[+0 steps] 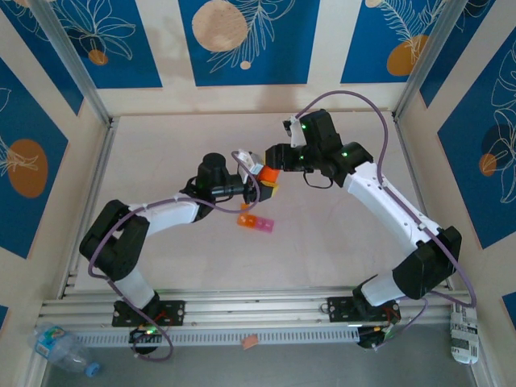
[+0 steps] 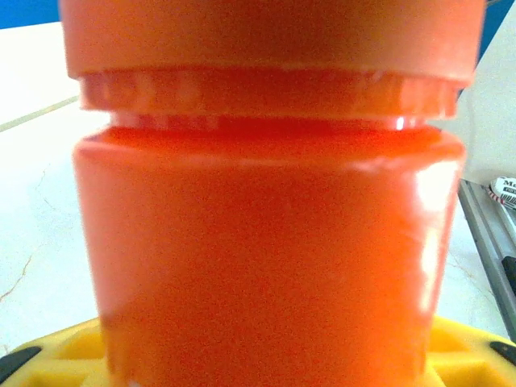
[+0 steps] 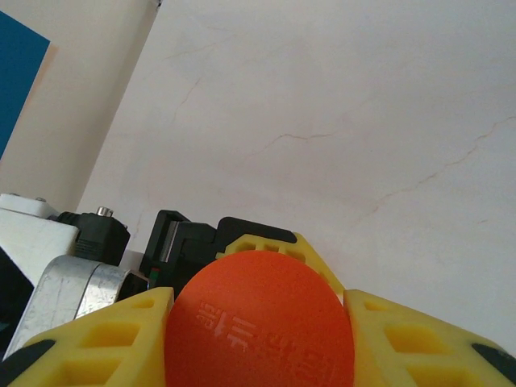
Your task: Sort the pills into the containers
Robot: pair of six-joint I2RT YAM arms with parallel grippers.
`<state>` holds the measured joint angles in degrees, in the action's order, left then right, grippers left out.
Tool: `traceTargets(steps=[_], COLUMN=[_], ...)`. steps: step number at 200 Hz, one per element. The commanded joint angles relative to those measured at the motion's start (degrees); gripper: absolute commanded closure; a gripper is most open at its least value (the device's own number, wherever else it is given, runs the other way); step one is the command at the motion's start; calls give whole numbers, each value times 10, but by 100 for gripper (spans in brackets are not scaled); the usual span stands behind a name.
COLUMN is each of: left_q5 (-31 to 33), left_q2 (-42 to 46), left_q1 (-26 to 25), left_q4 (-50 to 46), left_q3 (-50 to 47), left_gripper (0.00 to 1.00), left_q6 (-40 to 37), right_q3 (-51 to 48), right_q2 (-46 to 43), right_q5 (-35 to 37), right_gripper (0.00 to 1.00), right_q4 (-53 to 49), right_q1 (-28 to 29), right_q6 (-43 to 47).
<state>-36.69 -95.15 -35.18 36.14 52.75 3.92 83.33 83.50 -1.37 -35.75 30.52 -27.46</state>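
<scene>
orange bottle [image 2: 266, 242] sits right up against the left wrist lens, soft and blurred, its top and base cut off. on the right wrist view its round end runs off the bottom edge, raised lettering [image 3: 262, 339] unreadable. from above, the containers [image 1: 256, 223] near the table's middle are too small to tell what's inside.

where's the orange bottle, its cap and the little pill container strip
orange bottle [image 2: 266, 258]: left wrist view, middle of its body
bottle cap [image 3: 260, 322]: right wrist view, flat top with raised lettering
container strip [image 1: 262, 225]: top view, its pink compartments
</scene>
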Motion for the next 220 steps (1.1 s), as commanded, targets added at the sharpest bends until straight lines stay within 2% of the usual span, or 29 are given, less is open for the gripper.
traceTargets(steps=[1,40,68,101,141,169,198,220], left_q5=[10,-7,-18,-34,-93,-130,-150,-158], left_q2=[21,7,-3,-9,-25,-35,-38,-39], left_q1=[-3,-4,-3,-2,7,15,18,18], left_q4=[107,109,106,115,134,149,141,134], left_q3=[18,20,17,8,19,31,40,44], left_gripper=[100,100,100,100,100,100,100,100], left_q6=[3,13,18,28,69,104,114,114], right_q3=[13,72,118,157,186,181,170,163], right_q2=[20,33,34,21,19,19,19,19], right_q5=[-24,-81,-130,-184,-197,-215,-214,-215], right_gripper=[58,46,28,15,14,16,20,21], right_q4=[-64,-90,-100,-111,-145,-157,-173,-175], right_q1=[7,-32,-69,-110,-138,-142,-137,-136], right_q6=[-16,-5,1,20,83,169,245,259])
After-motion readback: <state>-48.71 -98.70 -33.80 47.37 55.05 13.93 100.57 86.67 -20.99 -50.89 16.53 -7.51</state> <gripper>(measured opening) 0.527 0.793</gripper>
